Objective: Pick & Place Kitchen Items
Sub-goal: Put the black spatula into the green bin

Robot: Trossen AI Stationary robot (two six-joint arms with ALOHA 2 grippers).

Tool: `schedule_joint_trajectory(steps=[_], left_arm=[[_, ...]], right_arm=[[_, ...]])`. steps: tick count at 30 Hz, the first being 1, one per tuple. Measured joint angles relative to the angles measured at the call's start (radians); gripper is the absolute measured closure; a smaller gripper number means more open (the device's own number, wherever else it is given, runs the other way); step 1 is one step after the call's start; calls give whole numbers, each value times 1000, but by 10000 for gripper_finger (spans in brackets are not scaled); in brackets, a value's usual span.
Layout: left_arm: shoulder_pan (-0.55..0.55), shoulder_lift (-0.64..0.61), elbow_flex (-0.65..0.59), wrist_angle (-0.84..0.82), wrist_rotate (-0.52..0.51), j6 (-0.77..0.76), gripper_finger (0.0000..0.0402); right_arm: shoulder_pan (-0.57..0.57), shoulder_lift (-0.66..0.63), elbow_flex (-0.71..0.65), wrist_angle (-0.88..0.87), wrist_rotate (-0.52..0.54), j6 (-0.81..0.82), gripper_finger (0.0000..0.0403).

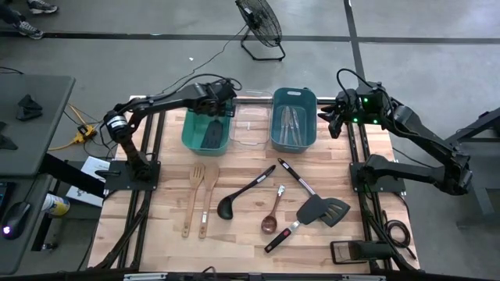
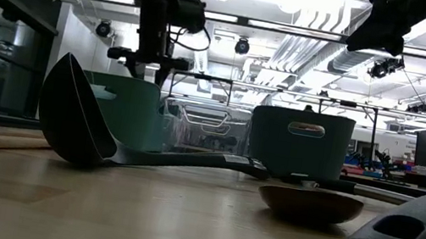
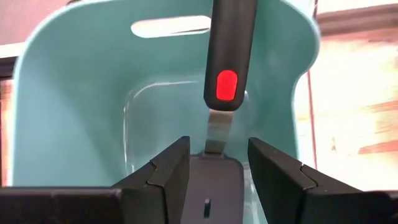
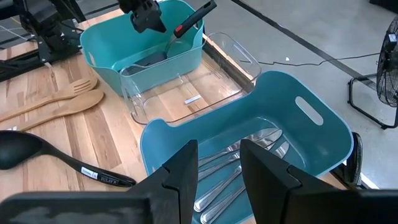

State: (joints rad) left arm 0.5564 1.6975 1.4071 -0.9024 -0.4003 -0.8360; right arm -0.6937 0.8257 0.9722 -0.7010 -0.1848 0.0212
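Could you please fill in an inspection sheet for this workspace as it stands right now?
Surface: wooden table, bare between the utensils.
Job's things: black spatula with red-marked handle in the green bin; silver cutlery in the blue bin; black ladle, two wooden utensils, a copper-coloured spoon and two black spatulas lie on the table.
Clutter: clear bin, only a small label inside.
Claws: left claw open over the green bin, spatula handle just beyond its fingers; right claw open just right of the blue bin, holding nothing.
Cables: cable across the floor to a fan; yellow plug at the left.
Surroundings: desk with mouse on the left.
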Motion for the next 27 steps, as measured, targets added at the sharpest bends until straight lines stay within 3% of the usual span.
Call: schedule_joint_trajectory(steps=[12, 21, 27], left_arm=[[-64, -124, 0, 35, -2, 29, 241], [-220, -199, 0, 93, -3, 35, 241], [-350, -244, 0, 93, -67, -20, 241]], right_arm=[[0, 0, 0, -5, -1, 5, 291], [0, 0, 0, -9, -1, 8, 291], [0, 0, 0, -31, -1, 8, 291]])
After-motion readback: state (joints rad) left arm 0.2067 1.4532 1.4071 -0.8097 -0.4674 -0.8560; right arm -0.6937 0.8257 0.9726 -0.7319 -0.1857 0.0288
